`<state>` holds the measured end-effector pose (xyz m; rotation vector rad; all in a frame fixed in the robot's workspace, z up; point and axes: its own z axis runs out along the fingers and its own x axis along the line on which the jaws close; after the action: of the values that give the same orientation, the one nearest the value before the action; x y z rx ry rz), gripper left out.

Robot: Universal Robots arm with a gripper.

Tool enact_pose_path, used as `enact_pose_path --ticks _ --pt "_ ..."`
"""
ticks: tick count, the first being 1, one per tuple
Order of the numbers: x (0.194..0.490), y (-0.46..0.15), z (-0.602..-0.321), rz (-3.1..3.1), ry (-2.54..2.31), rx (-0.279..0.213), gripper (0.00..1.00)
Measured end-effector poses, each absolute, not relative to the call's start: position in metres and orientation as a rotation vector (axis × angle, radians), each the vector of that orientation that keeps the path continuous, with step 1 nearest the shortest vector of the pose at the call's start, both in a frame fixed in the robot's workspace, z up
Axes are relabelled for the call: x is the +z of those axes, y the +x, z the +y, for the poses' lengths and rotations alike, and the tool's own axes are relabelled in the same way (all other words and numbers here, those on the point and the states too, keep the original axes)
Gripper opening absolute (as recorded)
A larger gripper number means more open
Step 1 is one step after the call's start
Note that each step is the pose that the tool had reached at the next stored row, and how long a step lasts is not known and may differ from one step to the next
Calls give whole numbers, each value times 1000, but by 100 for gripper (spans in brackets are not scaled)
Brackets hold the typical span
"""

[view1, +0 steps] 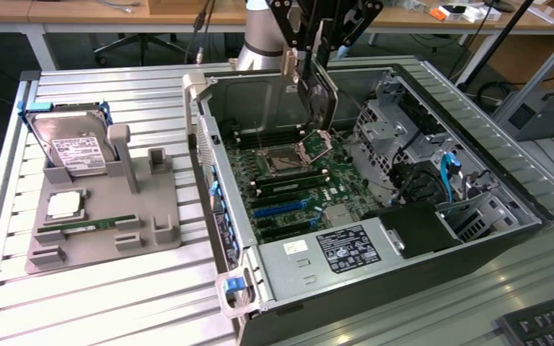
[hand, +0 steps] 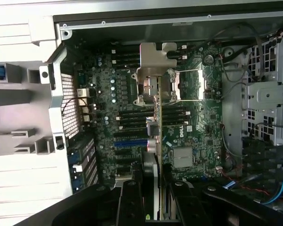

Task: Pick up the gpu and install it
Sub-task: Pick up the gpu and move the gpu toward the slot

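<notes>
The fingers [view1: 296,36] are clamped on the gpu [view1: 317,101], which hangs upright on edge inside the open computer case [view1: 508,194], black face toward the exterior camera. Its lower end is over the motherboard [view1: 340,184], close by the CPU socket [view1: 282,160] (whether it touches the board, I cannot tell). In the wrist view the gpu [hand: 151,80] shows edge-on, silver bracket farthest from the fingers [hand: 131,195]. On the slatted worktop [view1: 113,303], at the exterior view's left, a grey holder [view1: 104,216] carries a hard drive [view1: 70,148] and a RAM stick [view1: 84,226].
</notes>
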<state>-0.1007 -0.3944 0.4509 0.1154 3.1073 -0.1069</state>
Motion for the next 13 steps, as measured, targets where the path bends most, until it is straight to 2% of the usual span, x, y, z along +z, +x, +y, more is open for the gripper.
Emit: enact_pose_path --ticks 13 --pt "448 -91 -394 3107 115 -119 27"
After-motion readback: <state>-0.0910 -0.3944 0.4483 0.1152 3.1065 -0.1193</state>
